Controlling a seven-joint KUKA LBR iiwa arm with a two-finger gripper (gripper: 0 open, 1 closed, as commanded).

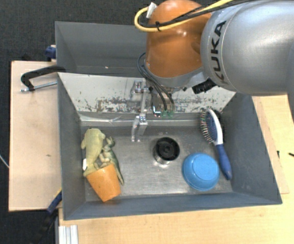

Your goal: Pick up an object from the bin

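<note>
My gripper (136,134) hangs below the arm's orange cover, near the back wall in the middle of the bin, just above the floor. Nothing shows in its grasp. A small round black knob-like thing (166,149) lies on the floor a little to the right of it and nearer the front. A pale green toy lizard (97,147) lies to its left along the left wall.
An orange cup (105,183) lies tipped at the front left, touching the lizard's tail end. A blue round bowl (201,171) sits at the front right. Beside it, a blue and white hairbrush (216,136) leans along the right wall.
</note>
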